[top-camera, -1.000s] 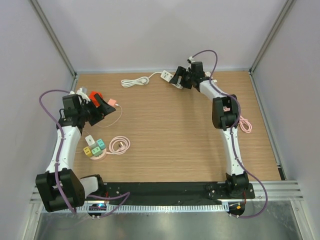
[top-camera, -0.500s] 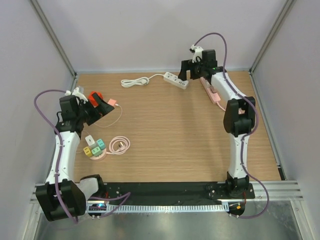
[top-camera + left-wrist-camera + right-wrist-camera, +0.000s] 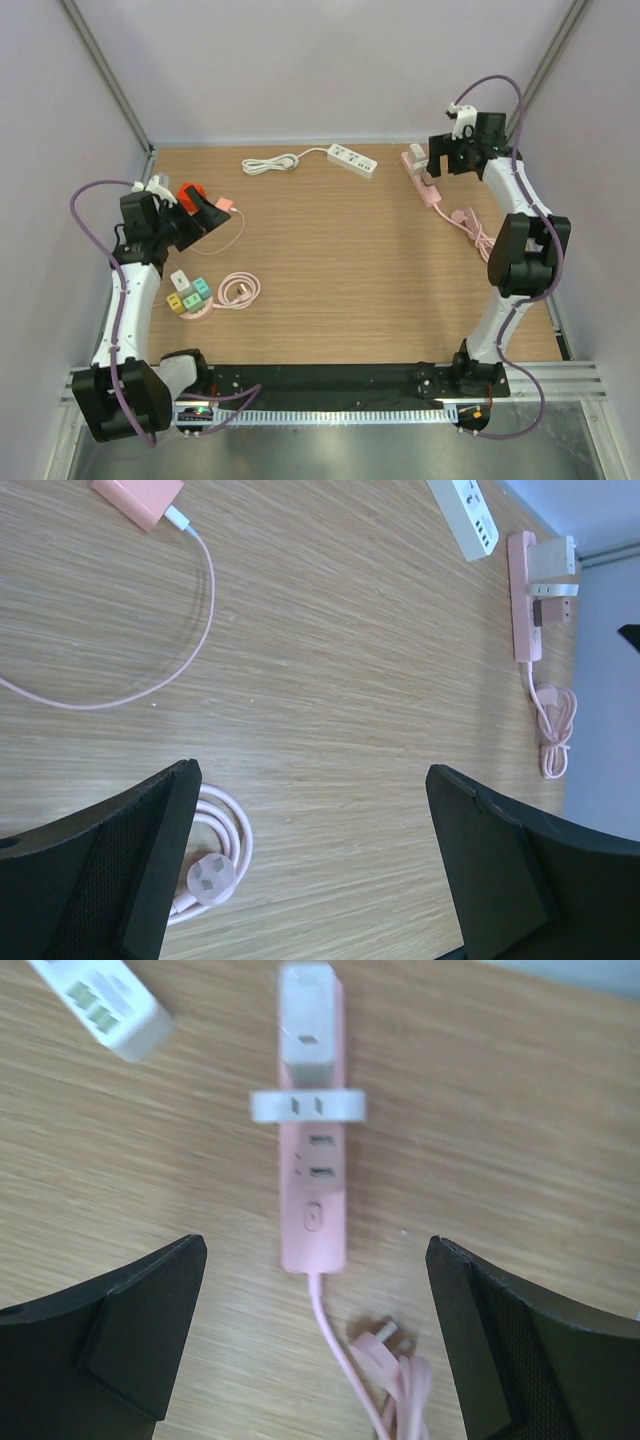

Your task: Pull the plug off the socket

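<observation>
The right pincer [image 3: 315,1250] hangs wide open with nothing between its dark fingers [image 3: 130,1330]. Under the gap lies the long pink power strip [image 3: 312,1175], flat on the wooden worktop [image 3: 480,1110] near the far right corner. Its cord end is nearest. Beyond the switch, a flat white plug [image 3: 308,1106] sits crosswise, and a squarish white charger block [image 3: 305,1020] is at the far end. Both look fully seated, so nothing has been pulled. By my reading the pincer is lined up, and the descent, the grip and the pull itself are all left.

The two plugs sit just beside each other, which leaves little room for fingers. The strip lies loose and may lift with the plug. A bundled pink cord [image 3: 395,1370] trails off its near end.

On the left side, nearest the bases, are a cluster of small pastel chargers [image 3: 188,293] and a coiled pink cable [image 3: 240,290]. Farther back the left pincer [image 3: 312,775] is also wide open and empty, well apart from the strip and close to a small pink adapter [image 3: 226,205]. At the far edge lies a white power strip [image 3: 352,160], close to the pink one but not on it.
</observation>
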Motion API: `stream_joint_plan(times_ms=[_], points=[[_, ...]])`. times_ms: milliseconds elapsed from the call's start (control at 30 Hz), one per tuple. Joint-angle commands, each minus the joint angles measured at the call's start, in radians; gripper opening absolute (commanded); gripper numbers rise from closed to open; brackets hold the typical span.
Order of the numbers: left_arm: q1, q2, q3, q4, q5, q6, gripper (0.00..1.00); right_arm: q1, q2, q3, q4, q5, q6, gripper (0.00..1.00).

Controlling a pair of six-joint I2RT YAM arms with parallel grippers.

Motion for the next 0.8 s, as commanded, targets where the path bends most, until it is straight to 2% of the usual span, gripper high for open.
stream_joint_plan(times_ms=[0, 267, 600, 767], points=[[0.003, -0.019, -0.008, 0.06, 0.044, -0.011, 1.0, -0.012, 0.049, -0.015, -0.031, 0.074, -0.045, 1.0], [0.003, -0.019, -0.011, 0.067, 0.051, -0.017, 1.0, -0.013, 0.202, 0.043, -0.059, 0.098, -0.036, 1.0], [0.003, -0.016, -0.017, 0.083, 0.077, -0.028, 1.0, -0.012, 0.267, 0.037, -0.035, 0.129, -0.037, 0.99], [0.003, -0.015, -0.02, 0.089, 0.085, -0.031, 1.0, -0.012, 0.307, 0.071, -0.038, 0.117, -0.03, 0.94]])
